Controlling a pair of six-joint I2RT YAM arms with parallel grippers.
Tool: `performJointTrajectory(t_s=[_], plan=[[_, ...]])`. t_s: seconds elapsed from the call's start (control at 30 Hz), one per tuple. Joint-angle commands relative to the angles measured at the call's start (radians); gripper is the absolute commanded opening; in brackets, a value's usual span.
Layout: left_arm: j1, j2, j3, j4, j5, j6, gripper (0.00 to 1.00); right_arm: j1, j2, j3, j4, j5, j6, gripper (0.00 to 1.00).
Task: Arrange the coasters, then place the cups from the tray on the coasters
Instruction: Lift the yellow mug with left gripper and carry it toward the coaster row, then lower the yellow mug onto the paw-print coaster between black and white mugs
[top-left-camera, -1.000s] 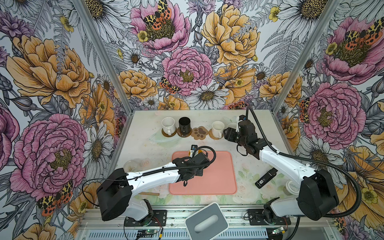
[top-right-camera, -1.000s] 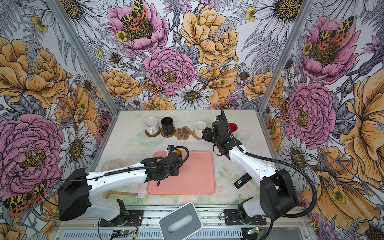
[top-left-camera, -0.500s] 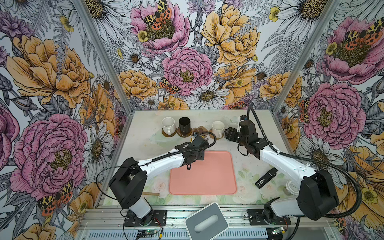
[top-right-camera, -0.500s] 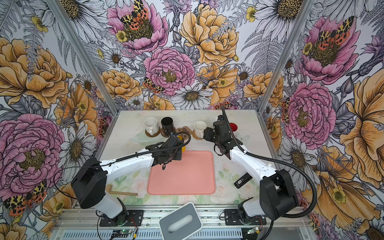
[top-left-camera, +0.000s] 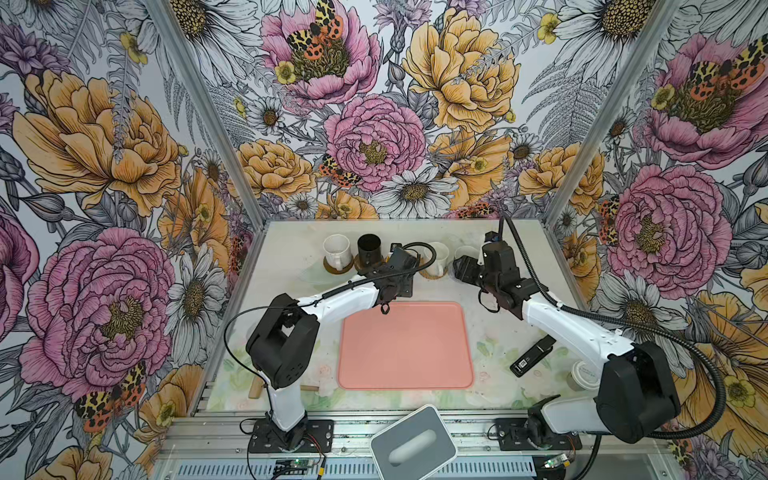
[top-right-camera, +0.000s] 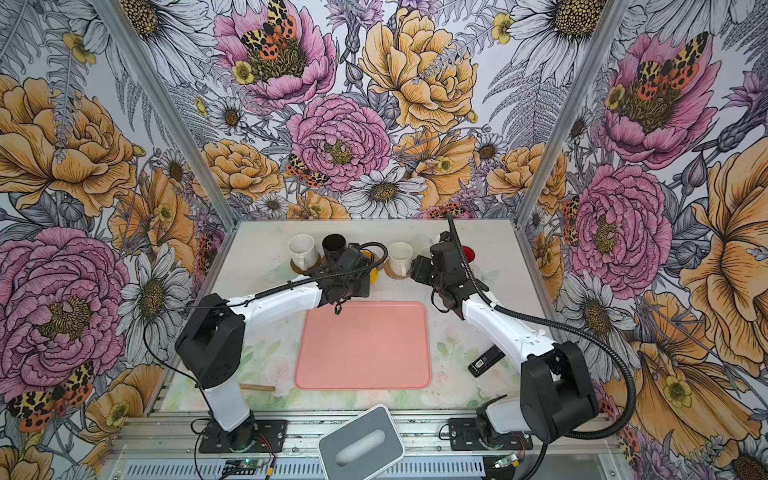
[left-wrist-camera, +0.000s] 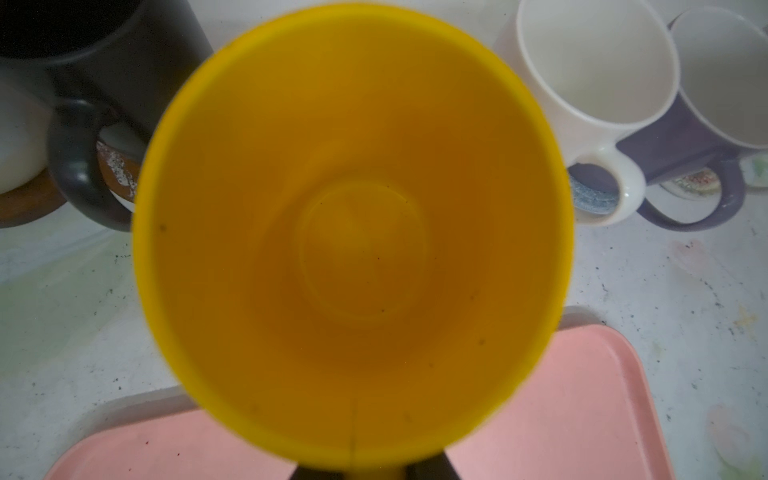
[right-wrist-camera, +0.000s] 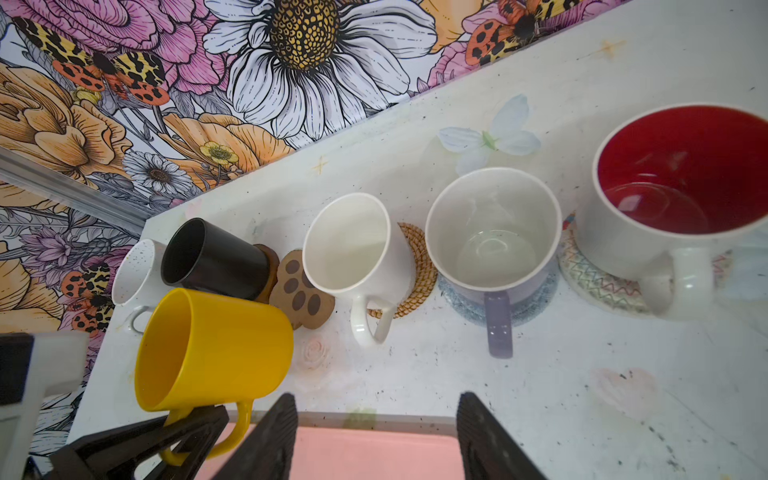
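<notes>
The handle of the yellow mug (right-wrist-camera: 212, 345) is clamped by the left gripper (right-wrist-camera: 199, 428), as seen in the right wrist view. The mug is held just past the far edge of the tray (top-left-camera: 405, 345), between the black mug (right-wrist-camera: 212, 257) and the cream-white mug (right-wrist-camera: 353, 249). The paw-print coaster (right-wrist-camera: 301, 291) lies just beyond it; whether the two touch cannot be told. The right gripper (right-wrist-camera: 376, 440) is kept spread with nothing between its jaws, above the tray's far rim and apart from the cups. Farther out, the cream-white mug is set on the rattan coaster (right-wrist-camera: 419, 266), the lavender mug (right-wrist-camera: 494, 232) on the grey-blue coaster (right-wrist-camera: 461, 307), and the red-lined mug (right-wrist-camera: 685, 174) on the cream lacy coaster (right-wrist-camera: 598, 282). The white speckled mug (right-wrist-camera: 135, 270) is placed beside the black one.
</notes>
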Motion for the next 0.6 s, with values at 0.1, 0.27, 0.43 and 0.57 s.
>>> performJointTrajectory(t_s=[0.1, 0.27, 0.43, 0.57], plan=[[0.025, 0.069, 0.109, 0.080, -0.028, 0.045, 0.00, -0.013, -0.041, -0.019, 0.015, -0.013, 0.005, 0.63], [0.055, 0.118, 0.163, 0.069, -0.021, 0.048, 0.00, -0.016, -0.055, -0.025, 0.015, -0.018, 0.006, 0.64], [0.079, 0.147, 0.190, 0.070, -0.021, 0.052, 0.00, -0.021, -0.067, -0.032, 0.016, -0.015, 0.005, 0.64], [0.087, 0.171, 0.216, 0.074, -0.007, 0.077, 0.00, -0.022, -0.069, -0.033, 0.016, -0.020, 0.007, 0.64]])
